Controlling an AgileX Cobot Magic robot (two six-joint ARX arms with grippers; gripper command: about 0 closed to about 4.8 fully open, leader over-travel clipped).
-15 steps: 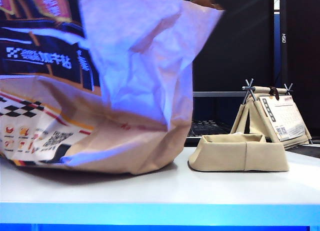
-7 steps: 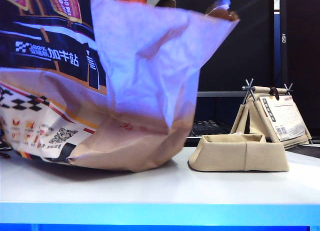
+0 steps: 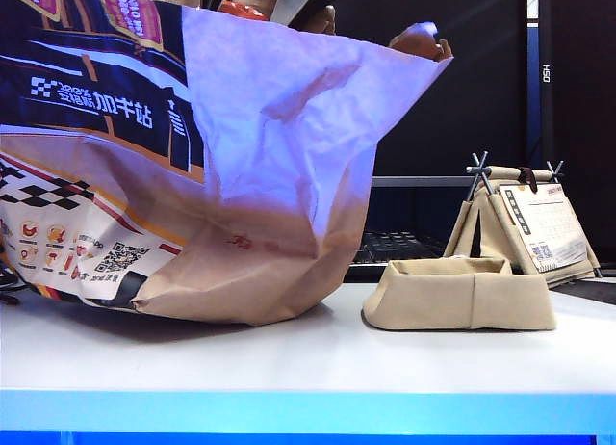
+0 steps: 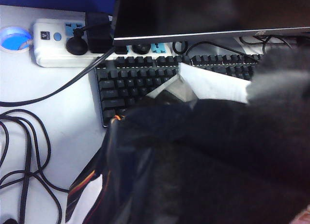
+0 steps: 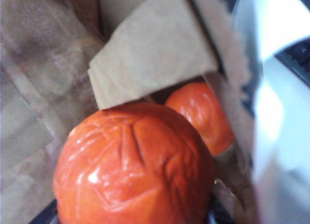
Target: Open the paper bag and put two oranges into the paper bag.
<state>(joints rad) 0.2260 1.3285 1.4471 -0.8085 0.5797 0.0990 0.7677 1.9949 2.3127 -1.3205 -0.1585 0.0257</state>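
Inside the crinkled brown kraft paper bag [image 5: 43, 64], my right hand [image 5: 131, 216] gripped one glossy orange [image 5: 133, 168] near another orange [image 5: 203, 115]; my left hand [image 4: 160, 100], shut, pinched the bag's rim.

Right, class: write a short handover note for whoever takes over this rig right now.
Left gripper: shut, jaws hidden behind dark bag material in its wrist view; what it holds can't be confirmed.
Right gripper: over the paper bag mouth, holding the near orange.
Second orange lies deeper inside the bag.
Done: bag open, one orange in.
Left: release the held orange into the bag, withdraw both arms.
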